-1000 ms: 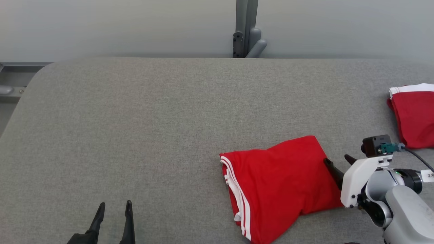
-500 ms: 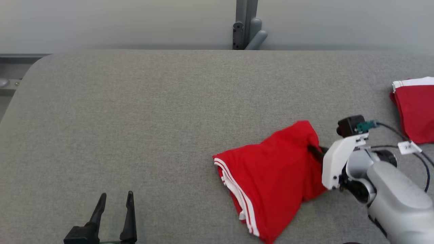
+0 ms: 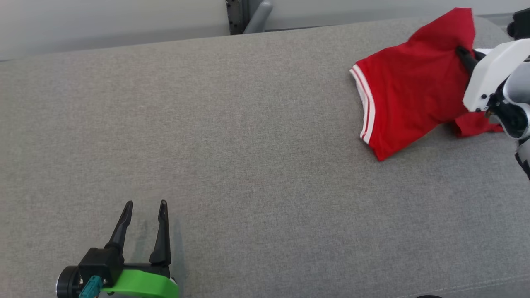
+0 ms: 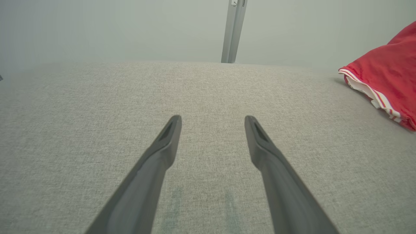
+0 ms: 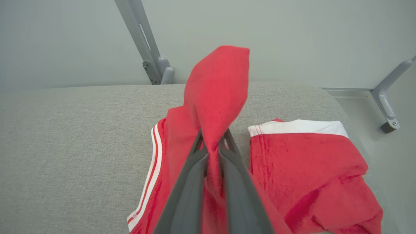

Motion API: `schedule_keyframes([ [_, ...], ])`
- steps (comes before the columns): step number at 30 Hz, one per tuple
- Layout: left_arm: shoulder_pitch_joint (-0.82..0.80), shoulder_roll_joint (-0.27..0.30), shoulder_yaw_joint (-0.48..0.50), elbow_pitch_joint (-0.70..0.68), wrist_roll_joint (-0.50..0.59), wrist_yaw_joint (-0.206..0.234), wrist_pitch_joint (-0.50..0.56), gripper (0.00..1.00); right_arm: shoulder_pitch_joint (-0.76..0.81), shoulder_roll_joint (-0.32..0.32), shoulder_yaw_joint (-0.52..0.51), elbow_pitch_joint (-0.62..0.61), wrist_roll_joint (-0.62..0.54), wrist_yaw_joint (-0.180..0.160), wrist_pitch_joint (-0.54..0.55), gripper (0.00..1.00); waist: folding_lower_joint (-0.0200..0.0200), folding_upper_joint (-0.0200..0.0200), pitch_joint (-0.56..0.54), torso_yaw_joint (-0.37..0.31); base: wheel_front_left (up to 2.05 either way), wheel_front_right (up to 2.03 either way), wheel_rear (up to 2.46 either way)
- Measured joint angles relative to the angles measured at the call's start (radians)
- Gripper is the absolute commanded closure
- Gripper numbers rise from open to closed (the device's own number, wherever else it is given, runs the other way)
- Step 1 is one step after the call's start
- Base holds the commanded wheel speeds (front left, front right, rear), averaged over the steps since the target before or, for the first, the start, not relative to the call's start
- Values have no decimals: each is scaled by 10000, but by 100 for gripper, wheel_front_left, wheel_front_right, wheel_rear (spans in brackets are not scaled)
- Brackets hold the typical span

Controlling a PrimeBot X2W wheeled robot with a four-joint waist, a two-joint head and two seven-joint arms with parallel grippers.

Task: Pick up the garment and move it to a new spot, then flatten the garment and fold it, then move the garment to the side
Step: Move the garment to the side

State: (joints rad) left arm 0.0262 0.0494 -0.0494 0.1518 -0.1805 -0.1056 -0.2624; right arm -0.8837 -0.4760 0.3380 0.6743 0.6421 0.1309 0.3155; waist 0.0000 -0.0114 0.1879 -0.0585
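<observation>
We place the garment (image 3: pixel 405 99) on the table (image 3: pixel 248 145) near its far right corner. One fold rises off the surface, caught between the fingers of the right gripper (image 5: pixel 213 135), which reaches in from the right edge. A second garment (image 5: pixel 308 156) lies just beside the first, closer to the right edge. The left gripper (image 3: pixel 145 205) hangs over the near left part, well apart from both, fingers toward the far edge. Behind the far edge we find a post (image 4: pixel 233 32).
</observation>
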Motion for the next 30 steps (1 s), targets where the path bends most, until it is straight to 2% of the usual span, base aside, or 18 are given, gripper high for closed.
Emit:
schedule_keyframes([
  [6, -374, 0, -36, 92, 130, -84, 0, 0, -383, -230, -1039, 460, -420, 0, -159, 100, 0, 0, 550, -301, 0, 0, 0],
  [10, -431, 2, -82, 144, 299, -104, 0, 0, -669, -167, -1626, 727, -798, 0, -295, 100, 0, 0, 823, -367, 0, 0, 0],
  [21, -508, 0, -203, 180, 303, -174, 0, 0, -1164, -314, -2765, 1195, -2107, 0, 263, 100, 1, 0, 1137, -33, 0, 0, 0],
  [22, -523, 2, -203, 182, 305, -174, 0, 0, -1161, -374, -2901, 1323, -2297, 0, 318, 89, 0, 0, 1160, 5, 0, 0, 0],
  [24, -552, 0, -194, 182, 341, -176, 0, 0, -1086, -518, -3143, 1549, -2794, 0, 391, 58, 1, 0, 1201, 83, 0, 0, 0],
  [25, -563, 0, -178, 184, 376, -176, 0, 0, -1030, -610, -3281, 1653, -3068, 0, 359, 27, 1, 0, 1218, 119, 0, 0, 0],
  [26, -570, 2, -159, 182, 408, -176, 0, 0, -966, -721, -3400, 1703, -3392, 0, 215, 0, 0, 0, 1234, 154, 0, 0, 0],
  [30, -573, 2, -115, 188, 408, -178, 0, 0, -771, -938, -4054, 1517, -5033, -2, -1287, 0, 0, 0, 1265, 247, 0, 0, 0],
])
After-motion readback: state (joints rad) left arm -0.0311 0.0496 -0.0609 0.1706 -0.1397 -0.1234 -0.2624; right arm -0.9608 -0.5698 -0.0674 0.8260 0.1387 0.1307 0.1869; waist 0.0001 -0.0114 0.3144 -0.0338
